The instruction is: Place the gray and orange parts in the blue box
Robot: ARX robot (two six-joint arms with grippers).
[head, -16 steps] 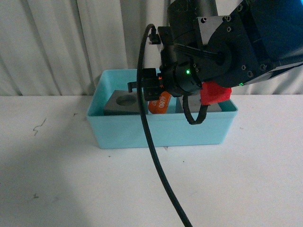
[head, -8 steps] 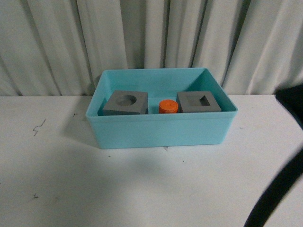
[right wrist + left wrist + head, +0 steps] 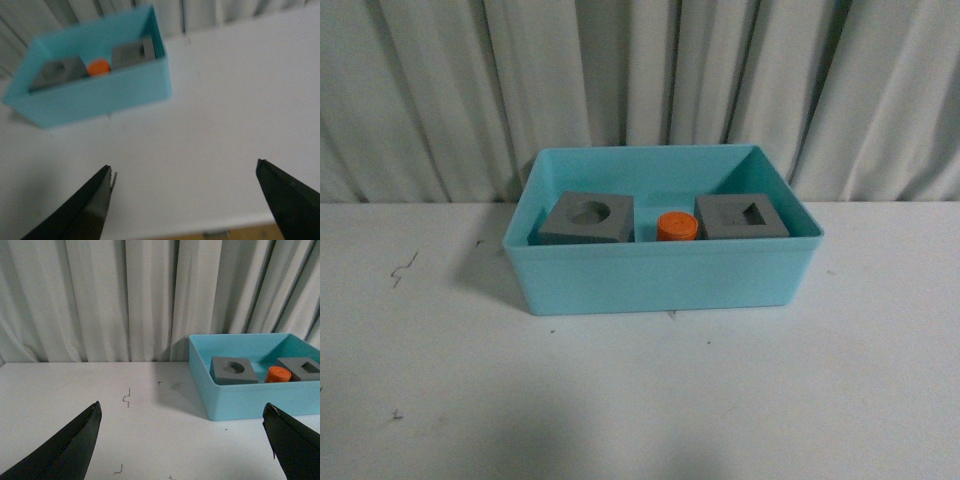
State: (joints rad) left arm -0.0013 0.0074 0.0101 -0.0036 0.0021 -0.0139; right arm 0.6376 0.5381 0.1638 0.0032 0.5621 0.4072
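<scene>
Pulling back, my right gripper (image 3: pixel 182 200) now hangs wide open and empty over the table (image 3: pixel 640 400), well clear of the blue box (image 3: pixel 660 280); a second ago it crowded over that box. My left gripper (image 3: pixel 182 440) is spread open too. Inside the box sit both gray cubes (image 3: pixel 586 218) (image 3: pixel 741 216), the orange cylinder (image 3: pixel 676 227) between them, so the task looks finished.

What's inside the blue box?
Inside the blue box sit two gray cubes with an orange cylinder between them. The near wall hides their lower parts and the floor.
</scene>
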